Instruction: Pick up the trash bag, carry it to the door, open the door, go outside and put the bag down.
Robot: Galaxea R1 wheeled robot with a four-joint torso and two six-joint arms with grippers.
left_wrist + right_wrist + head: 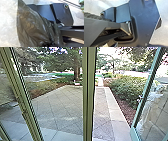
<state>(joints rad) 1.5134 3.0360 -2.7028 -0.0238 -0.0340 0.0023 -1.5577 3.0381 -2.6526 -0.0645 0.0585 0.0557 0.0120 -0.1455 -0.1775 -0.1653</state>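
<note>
In the head view the glass door (pixel 144 94) stands open at the right, its green frame slanting. A gap leading outside lies between it and the upright green post (pixel 88 97). The dark, shiny trash bag (pixel 31 26) hangs in wrinkled folds in the left wrist view. Its plastic bunches together at my left gripper (pixel 51 44), which is shut on it. The lower part of the bag runs out of that view.
Outside, a paved path (pixel 101 112) runs ahead with a pale border (pixel 116 114). Bushes (pixel 125 88) and a mulch bed line its right side. Glass panels with a slanted frame (pixel 23 102) stand at the left, and a tree (pixel 76 67) rises farther off.
</note>
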